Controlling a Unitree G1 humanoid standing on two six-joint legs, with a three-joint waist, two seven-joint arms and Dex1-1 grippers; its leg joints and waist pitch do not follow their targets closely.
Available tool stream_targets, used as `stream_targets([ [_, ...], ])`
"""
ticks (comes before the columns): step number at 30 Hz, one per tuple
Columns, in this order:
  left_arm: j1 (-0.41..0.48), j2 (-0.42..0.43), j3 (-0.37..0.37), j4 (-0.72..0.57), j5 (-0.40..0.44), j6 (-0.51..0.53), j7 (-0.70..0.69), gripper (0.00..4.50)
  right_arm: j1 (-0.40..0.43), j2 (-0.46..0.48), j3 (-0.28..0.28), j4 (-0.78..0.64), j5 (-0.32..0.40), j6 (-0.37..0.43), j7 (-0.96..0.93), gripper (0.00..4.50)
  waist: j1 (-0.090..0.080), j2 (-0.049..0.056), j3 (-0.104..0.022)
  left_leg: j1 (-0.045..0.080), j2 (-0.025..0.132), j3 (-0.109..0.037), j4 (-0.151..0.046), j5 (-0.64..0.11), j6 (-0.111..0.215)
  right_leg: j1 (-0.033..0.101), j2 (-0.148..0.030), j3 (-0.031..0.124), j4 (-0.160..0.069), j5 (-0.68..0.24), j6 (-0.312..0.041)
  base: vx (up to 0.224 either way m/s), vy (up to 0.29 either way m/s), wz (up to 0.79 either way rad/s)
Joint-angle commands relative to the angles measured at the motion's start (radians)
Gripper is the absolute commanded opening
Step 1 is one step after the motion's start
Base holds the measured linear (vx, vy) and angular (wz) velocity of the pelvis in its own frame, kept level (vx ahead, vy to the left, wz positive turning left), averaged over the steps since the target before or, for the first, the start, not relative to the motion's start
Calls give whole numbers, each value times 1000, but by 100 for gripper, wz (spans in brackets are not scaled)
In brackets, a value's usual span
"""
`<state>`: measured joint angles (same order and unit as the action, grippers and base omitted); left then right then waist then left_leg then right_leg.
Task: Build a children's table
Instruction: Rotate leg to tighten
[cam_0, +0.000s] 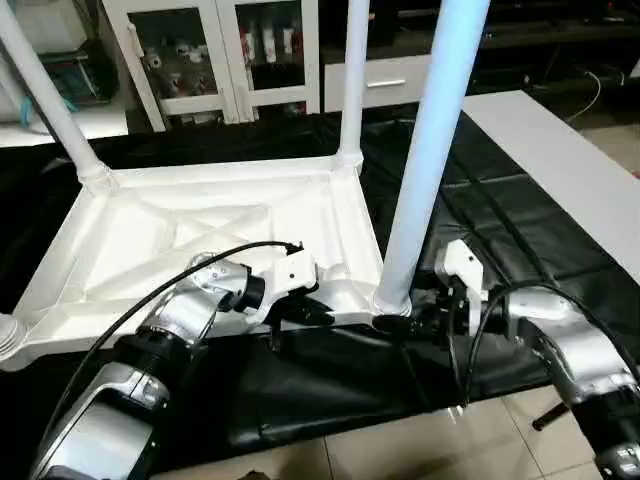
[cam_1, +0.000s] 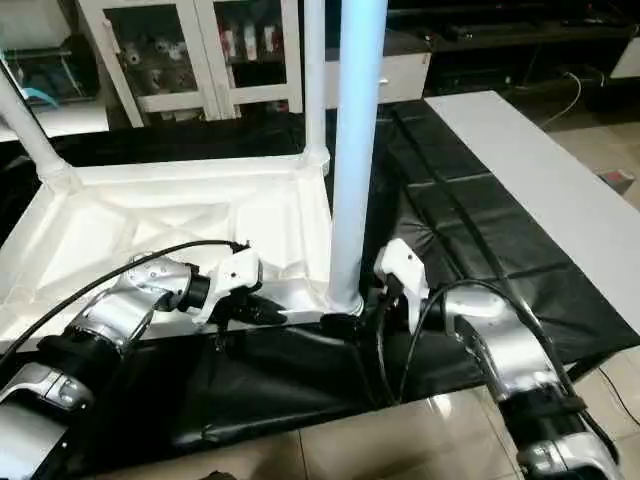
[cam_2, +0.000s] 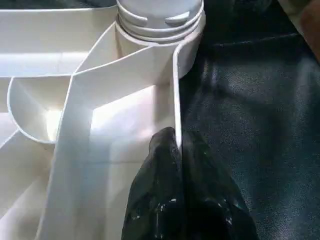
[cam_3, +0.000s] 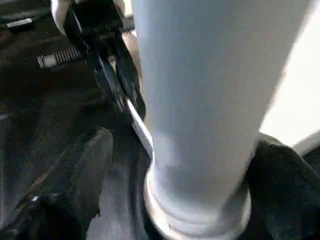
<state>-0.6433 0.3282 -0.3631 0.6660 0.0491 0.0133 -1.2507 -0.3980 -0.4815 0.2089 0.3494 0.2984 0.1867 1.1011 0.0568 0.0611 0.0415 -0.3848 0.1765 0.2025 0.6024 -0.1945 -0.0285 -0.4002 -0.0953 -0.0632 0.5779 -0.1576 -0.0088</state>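
Grippers work low in the frame at the near edge of the upturned table top (cam_0: 200, 230). The left gripper (cam_0: 312, 312), lower centre, is clamped shut on the top's thin near rim (cam_2: 176, 90), steadying it. The right gripper (cam_0: 418, 312), lower right, has its fingers (cam_3: 80, 165) spread wide on either side of the near-right leg (cam_0: 425, 150) at its flared base, not squeezing it. To finish seating this leg, it should probably close squarely around the tube and keep it upright while the rim stays pinned. Further up the frame, two more legs (cam_0: 352, 80) stand in the far corner sockets on the black-draped work table (cam_0: 520, 240).
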Motion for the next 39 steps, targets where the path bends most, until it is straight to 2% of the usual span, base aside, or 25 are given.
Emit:
stream_targets([
  [1,15,2,-49,-1,28,13,-39,0,-8,-1,27,20,-28,-8,20,375,-2,-6,-67,26,59,-24,-74,-180,74,38,-54,35,-51,-183,-252,0,0,0],
  [3,14,3,-51,-6,26,19,-41,0,-5,0,32,20,-29,-9,24,365,0,-14,-67,23,58,-24,-75,-174,76,42,-56,35,-48,-168,-256,0,0,0],
  [5,14,3,-51,-12,26,23,-39,0,-3,1,32,18,-27,-6,28,347,0,-13,-67,23,58,-23,-74,-177,77,42,-56,35,-49,-176,-254,0,0,0],
  [7,17,5,-47,-19,25,27,-33,0,-2,1,35,24,-33,-11,37,329,0,-23,-65,24,59,-23,-75,-184,78,41,-58,36,-52,-218,-245,0,0,0],
  [9,19,6,-45,-21,25,28,-31,0,-4,1,37,31,-38,-15,42,323,1,-20,-64,24,59,-23,-75,-190,75,39,-58,36,-55,-237,-240,0,0,0],
  [10,22,8,-42,-19,26,27,-29,0,-14,4,35,52,-45,-23,49,309,1,-9,-64,25,59,-25,-76,-199,67,38,-58,36,-55,-248,-237,0,0,0],
  [12,25,9,-40,-22,25,32,-29,0,-24,3,34,69,-52,-29,54,290,-3,-15,-64,25,59,-24,-77,-205,63,39,-56,35,-56,-241,-238,0,0,0],
  [13,26,10,-39,-28,22,38,-33,0,-28,1,34,73,-56,-31,57,284,-3,-7,-65,26,59,-24,-78,-212,58,39,-55,35,-56,-225,-240,0,0,0],
  [15,26,12,-41,-30,23,40,-35,0,-28,0,33,74,-58,-31,59,267,-2,-13,-66,26,59,-25,-77,-207,59,41,-55,35,-53,-206,-246,0,0,0],
  [19,31,20,-40,-36,24,44,-36,0,-14,-1,43,68,-67,-37,71,228,0,-12,-67,23,58,-24,-74,-178,78,43,-56,34,-48,-175,-256,0,0,0],
  [22,41,27,-40,-47,21,53,-41,0,-3,0,52,70,-78,-45,79,220,-1,-12,-66,23,59,-24,-76,-195,72,42,-56,34,-51,-200,-250,0,0,0],
  [24,46,29,-40,-50,20,53,-43,0,0,3,53,71,-80,-46,79,217,-3,-3,-67,25,58,-25,-75,-196,68,42,-55,34,-50,-193,-252,0,0,0],
  [25,47,30,-40,-50,20,53,-43,0,1,3,53,70,-80,-46,77,215,-5,-7,-67,25,58,-24,-75,-198,69,42,-54,34,-52,-191,-252,0,0,0],
  [26,45,26,-38,-40,20,48,-38,0,5,11,47,72,-81,-44,57,213,-5,-3,-67,26,58,-24,-75,-203,68,42,-53,34,-52,-190,-252,0,0,0],
  [27,43,23,-36,-34,20,46,-35,0,5,15,43,76,-82,-43,45,212,-7,-5,-67,25,57,-24,-75,-205,68,42,-53,34,-53,-191,-251,0,0,0],
  [29,32,7,-26,-5,18,41,-12,0,1,39,23,105,-97,-54,-30,211,-10,-2,-65,25,55,-23,-77,-221,62,41,-52,34,-56,-203,-249,0,0,0],
  [30,21,-4,-22,11,21,36,8,0,-5,56,6,127,-111,-65,-93,210,-13,-7,-62,23,54,-25,-80,-250,54,43,-54,32,-60,-248,-241,0,0,0],
  [31,0,-23,-15,36,29,31,50,0,-9,83,-23,145,-111,-61,-165,209,-21,-6,-56,28,52,-28,-84,-313,30,36,-56,33,-71,-359,-217,0,0,0],
  [32,-3,-25,-14,40,30,31,56,0,-9,87,-27,147,-111,-61,-174,208,-21,-6,-56,28,52,-28,-84,-313,30,36,-56,33,-71,-359,-217,0,0,0],
  [33,-14,-35,-9,53,34,28,81,0,-11,102,-42,156,-110,-58,-213,207,-30,-5,-53,34,51,-32,-87,-363,9,33,-56,31,-80,-440,-193,0,0,0],
  [34,-61,-68,13,106,49,26,190,0,-21,164,-87,193,-104,-50,-346,207,-38,-18,-50,36,48,-34,-87,-401,-3,23,-56,32,-88,-518,-164,-55,-1,-1],
  [35,-81,-81,24,128,55,26,241,0,-29,194,-108,216,-105,-46,-422,206,-38,-18,-50,36,48,-34,-87,-401,-3,23,-56,32,-88,-518,-164,-66,0,-1],
  [36,-98,-93,33,149,59,27,285,0,-38,224,-128,240,-106,-41,-494,205,-48,-17,-47,41,45,-43,-87,-443,-29,20,-57,23,-98,-608,-128,-66,0,-1],
  [38,-121,-109,43,176,66,30,339,0,-58,267,-163,284,-115,-52,-621,204,-60,-15,-46,32,45,-55,-94,-470,-44,26,-59,13,-102,-636,-95,-66,15,-12],
  [39,-137,-119,51,195,67,37,372,0,-74,289,-184,315,-113,-53,-688,204,-65,-13,-46,36,44,-55,-94,-486,-45,23,-58,12,-104,-636,-91,-60,22,-14],
])
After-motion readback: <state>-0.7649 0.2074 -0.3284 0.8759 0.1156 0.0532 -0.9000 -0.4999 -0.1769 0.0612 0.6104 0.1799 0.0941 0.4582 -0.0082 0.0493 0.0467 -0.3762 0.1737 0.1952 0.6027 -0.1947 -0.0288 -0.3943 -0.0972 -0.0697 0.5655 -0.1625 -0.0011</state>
